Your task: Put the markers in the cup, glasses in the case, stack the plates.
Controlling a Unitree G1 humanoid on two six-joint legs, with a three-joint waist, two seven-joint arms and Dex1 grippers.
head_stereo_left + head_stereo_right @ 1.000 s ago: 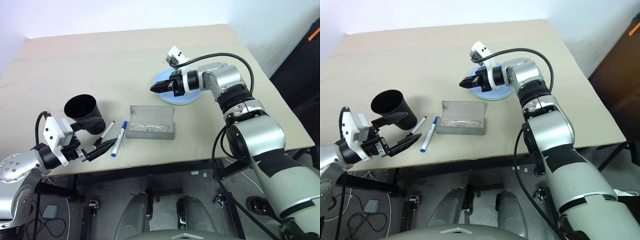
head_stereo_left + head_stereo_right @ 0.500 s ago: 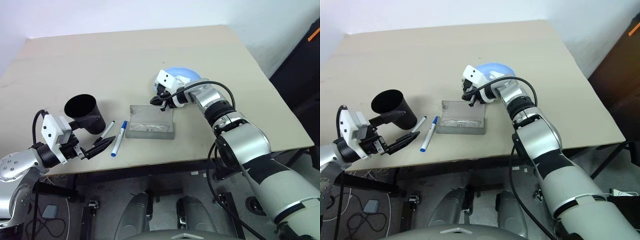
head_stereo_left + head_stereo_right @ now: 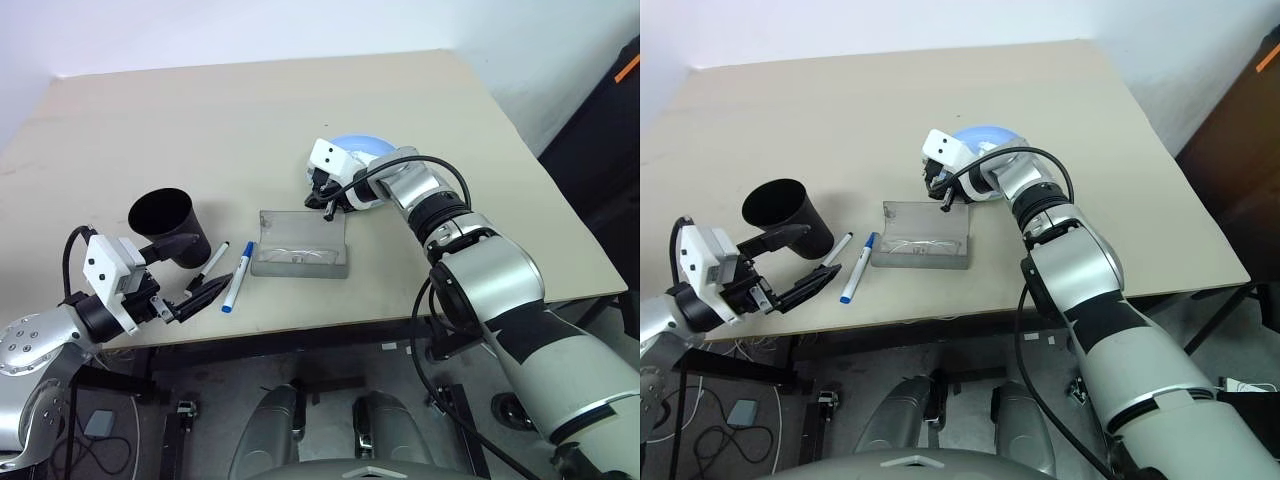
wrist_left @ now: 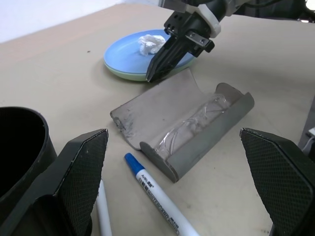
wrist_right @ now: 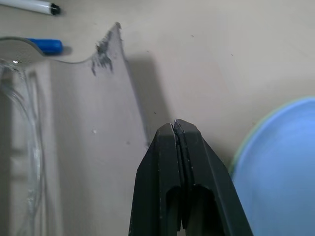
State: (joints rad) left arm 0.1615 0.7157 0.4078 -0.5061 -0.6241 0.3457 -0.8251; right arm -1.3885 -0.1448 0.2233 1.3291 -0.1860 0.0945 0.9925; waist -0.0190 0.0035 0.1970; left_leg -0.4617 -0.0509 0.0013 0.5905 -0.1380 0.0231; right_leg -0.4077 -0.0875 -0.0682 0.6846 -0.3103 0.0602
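The grey case [image 3: 300,262] lies open near the table's front, its lid [image 4: 157,105] tipped back. The clear glasses [image 4: 192,123] rest inside it. My right gripper [image 3: 328,208] is shut and empty, angled down with its tip just behind the lid's top edge; I cannot tell if it touches. The light blue plate [image 4: 125,54] sits on the mint green plate [image 4: 123,74] behind the case. The black-capped marker [image 3: 211,265] and the blue-capped marker [image 3: 239,276] lie flat between the case and the black cup [image 3: 165,225]. My left gripper [image 3: 192,268] hovers open in front of the cup and markers.
A crumpled white tissue [image 4: 150,43] lies on the blue plate. The table's front edge [image 3: 300,330] runs close below the case and markers. Bare tabletop [image 3: 200,120] stretches behind the cup and case.
My right gripper came almost straight down to the case lid's rear edge and rolled at the wrist. The left arm held still.
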